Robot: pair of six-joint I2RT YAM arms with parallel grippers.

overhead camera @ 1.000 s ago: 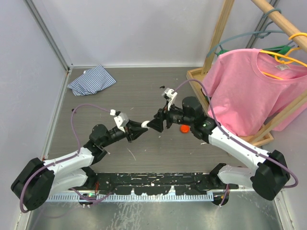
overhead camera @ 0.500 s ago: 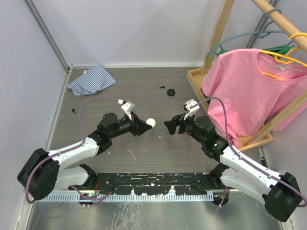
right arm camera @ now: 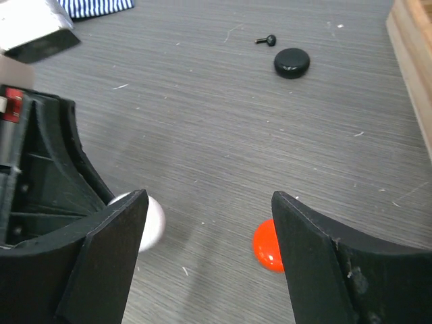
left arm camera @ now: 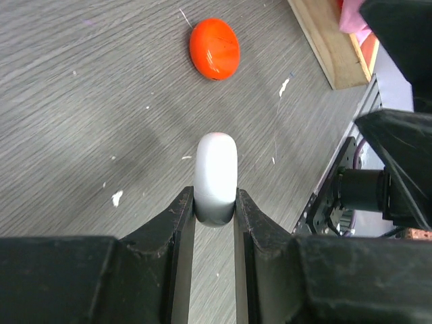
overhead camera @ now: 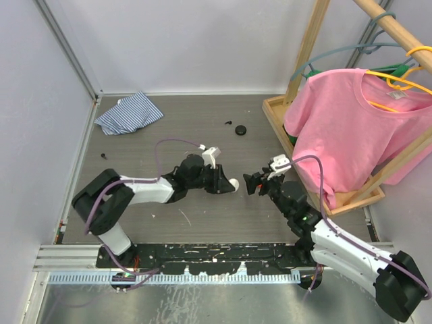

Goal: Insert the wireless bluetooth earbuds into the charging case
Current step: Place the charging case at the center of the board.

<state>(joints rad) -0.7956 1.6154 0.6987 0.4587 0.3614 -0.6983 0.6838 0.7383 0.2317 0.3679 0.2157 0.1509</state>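
At mid-table only a narrow gap separates the white case (left arm camera: 215, 172), pinched in the left gripper (overhead camera: 228, 183), from the spread right gripper (overhead camera: 251, 183). A red case (right arm camera: 267, 247) lies just beside them. The rack (overhead camera: 275, 125) and shirt (overhead camera: 351, 128) wall off the right. Farther back, the table (overhead camera: 169, 142) lies open around a black case (overhead camera: 241, 130), an earbud (overhead camera: 229, 123) and a cloth (overhead camera: 128, 113).

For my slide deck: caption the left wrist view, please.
Left gripper pinches a white case edge-on; a red case lies on the table beyond.
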